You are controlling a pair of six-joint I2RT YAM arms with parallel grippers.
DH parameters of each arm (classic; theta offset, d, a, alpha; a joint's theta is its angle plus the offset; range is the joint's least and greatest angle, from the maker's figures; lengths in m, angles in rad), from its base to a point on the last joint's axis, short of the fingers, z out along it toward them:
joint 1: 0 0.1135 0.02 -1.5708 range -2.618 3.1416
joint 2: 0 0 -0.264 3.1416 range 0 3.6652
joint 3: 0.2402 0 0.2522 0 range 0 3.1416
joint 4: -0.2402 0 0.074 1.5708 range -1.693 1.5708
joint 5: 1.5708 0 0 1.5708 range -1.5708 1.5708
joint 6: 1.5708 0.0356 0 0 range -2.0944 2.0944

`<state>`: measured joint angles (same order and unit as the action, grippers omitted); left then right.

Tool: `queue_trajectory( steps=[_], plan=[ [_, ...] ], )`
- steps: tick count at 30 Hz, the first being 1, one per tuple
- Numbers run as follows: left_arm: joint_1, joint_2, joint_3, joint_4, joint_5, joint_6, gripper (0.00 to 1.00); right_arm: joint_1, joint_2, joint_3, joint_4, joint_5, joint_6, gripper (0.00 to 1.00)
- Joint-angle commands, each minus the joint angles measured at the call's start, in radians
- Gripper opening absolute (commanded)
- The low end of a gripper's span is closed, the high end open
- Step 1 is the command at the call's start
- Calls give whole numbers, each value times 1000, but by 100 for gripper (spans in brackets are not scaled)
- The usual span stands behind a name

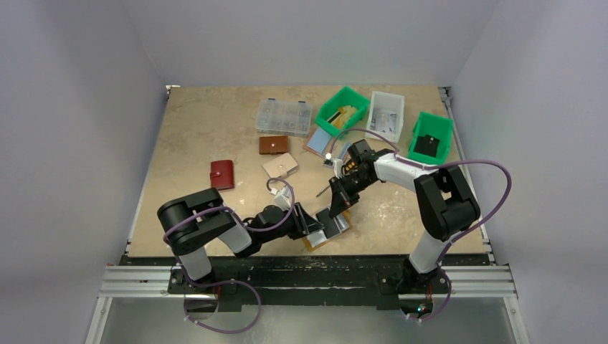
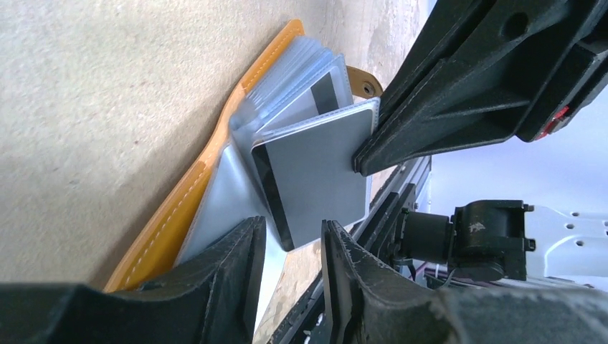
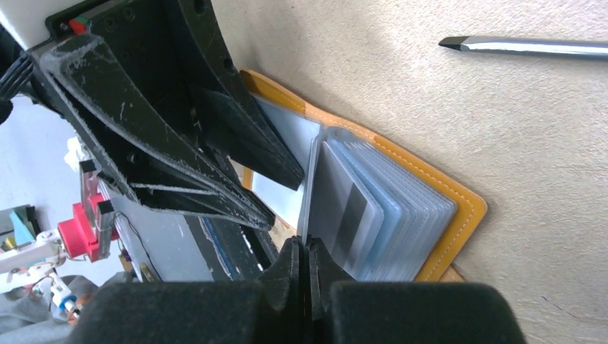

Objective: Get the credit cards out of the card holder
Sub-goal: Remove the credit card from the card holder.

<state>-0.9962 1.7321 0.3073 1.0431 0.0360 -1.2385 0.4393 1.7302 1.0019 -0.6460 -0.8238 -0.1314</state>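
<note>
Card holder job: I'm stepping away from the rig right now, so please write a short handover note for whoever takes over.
Left gripper: open, fingers resting on the inside of the opened card holder, which lies at the near edge of the table.
Right gripper: shut on the outer edge of a grey card that is not yet out of the holder.
Done: holder opened, sleeves fanned, one card gripped.
Left: pull that card free, set it down, then empty the other sleeves.
</note>
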Motion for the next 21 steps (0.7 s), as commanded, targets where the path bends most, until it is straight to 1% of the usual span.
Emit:
queue_trajectory(
  steps=[1, 3, 6, 8, 9, 12, 17, 21],
  plan=[
    [20, 38, -63, 187, 17, -47, 38, -6, 0, 31, 4, -96, -55, 0],
    [29, 63, -92, 289, 24, -63, 39, -15, 0, 31, -12, -158, -102, 0],
    [36, 109, -112, 405, 36, -77, 54, -30, -1, 31, -25, -241, -137, 0],
    [35, 142, -113, 474, 43, -82, 61, -36, -3, 33, -34, -282, -150, 0],
    [36, 157, -114, 505, 44, -85, 62, -39, -3, 35, -38, -293, -155, 0],
    [37, 189, -115, 570, 41, -95, 62, -40, -1, 35, -44, -320, -161, 0],
    [40, 190, -101, 597, 42, -87, 53, -42, 0, 36, -51, -337, -168, 0],
    [40, 185, -95, 616, 39, -79, 49, -42, 5, 38, -53, -339, -166, 0]
  ],
)
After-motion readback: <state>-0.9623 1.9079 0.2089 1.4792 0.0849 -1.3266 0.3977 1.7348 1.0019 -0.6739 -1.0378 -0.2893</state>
